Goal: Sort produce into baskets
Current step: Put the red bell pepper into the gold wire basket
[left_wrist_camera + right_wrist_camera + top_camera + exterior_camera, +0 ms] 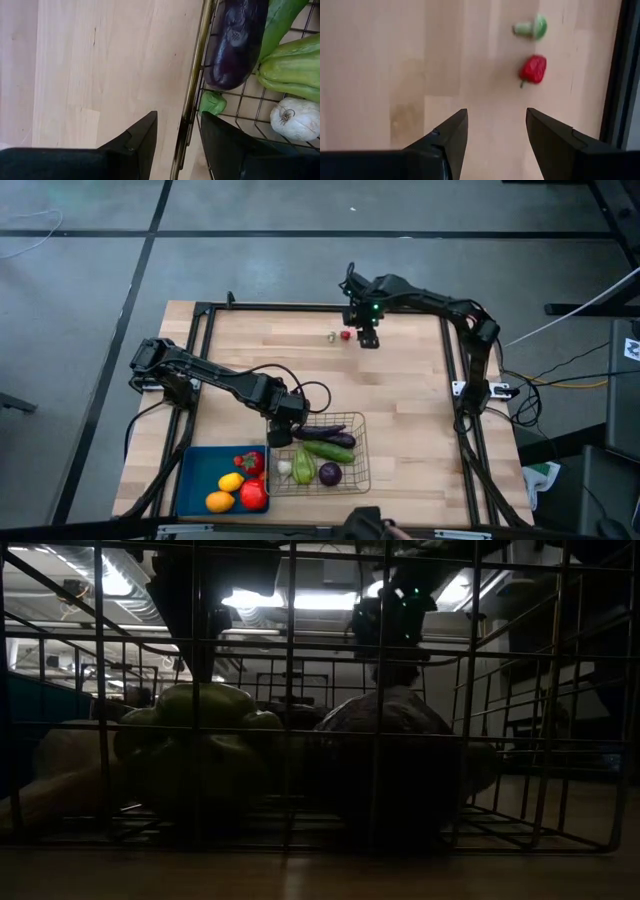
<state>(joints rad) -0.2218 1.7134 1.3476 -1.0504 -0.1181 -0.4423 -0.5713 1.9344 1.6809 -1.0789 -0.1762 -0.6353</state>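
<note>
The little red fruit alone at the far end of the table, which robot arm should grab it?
Probably the right: its open gripper hovers right beside the red fruit, while the left gripper straddles the wire basket rim.

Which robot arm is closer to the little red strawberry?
Right. The right tool hovers just beside the strawberry; the left tool is far off at the wire basket.

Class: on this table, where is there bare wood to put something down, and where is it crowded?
Bare wood: the middle of the table, between the right claw and the wire basket, and the strip right of that basket. Crowded: the near-left corner, where the blue tray and basket stand side by side, full of produce, with the left claw at the basket's rim.
</note>
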